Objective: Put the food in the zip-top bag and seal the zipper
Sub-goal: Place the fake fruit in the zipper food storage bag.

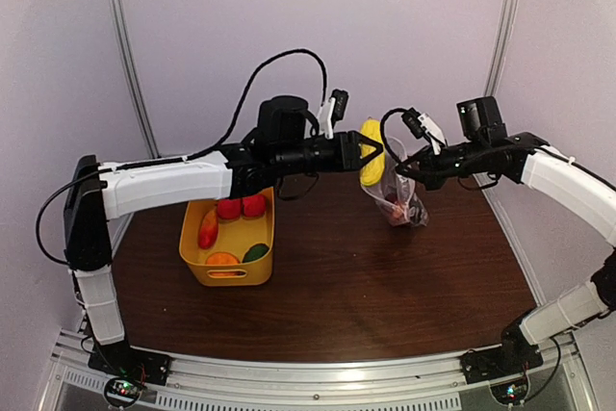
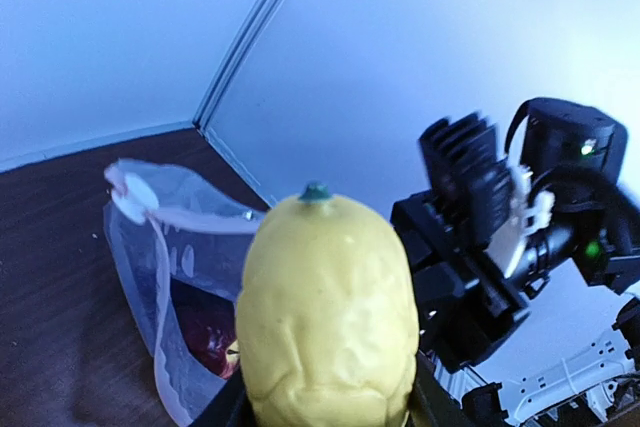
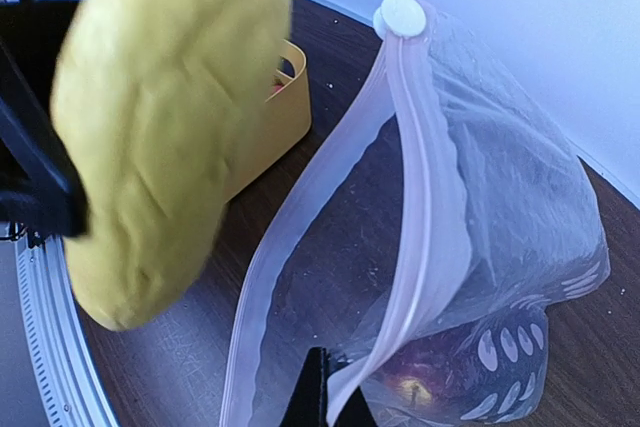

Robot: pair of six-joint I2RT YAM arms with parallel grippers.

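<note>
Seen from above, the zip-top bag (image 1: 399, 201) stands on the table (image 1: 385, 286) at about 1 o'clock from its centre. The right gripper (image 1: 404, 168) is closed on the bag's upper edge and holds the mouth up. The left gripper (image 1: 370, 151) is clamped on a yellow toy fruit (image 1: 371, 175), which hangs just beside the mouth at roughly 10 o'clock from it. The step in hand appears to be loading this piece. To do it well, bring the fruit across until it sits over the gap, lower it past the zipper (image 3: 415, 177), and release only once its bulk is below the rim. In the right wrist view the mouth gapes as a long narrow slot, and the fruit looks nearly as wide, so enter it narrow end first. A dark red piece (image 3: 420, 377) already lies in the bottom. The pale slider tab (image 3: 400, 15) and the right fingers stand closest to the path. The yellow basket (image 1: 231, 238), at 9 o'clock, holds two red pieces (image 1: 241, 207), two orange ones (image 1: 222, 259) and a green one (image 1: 255, 252), well apart from the bag.
</note>
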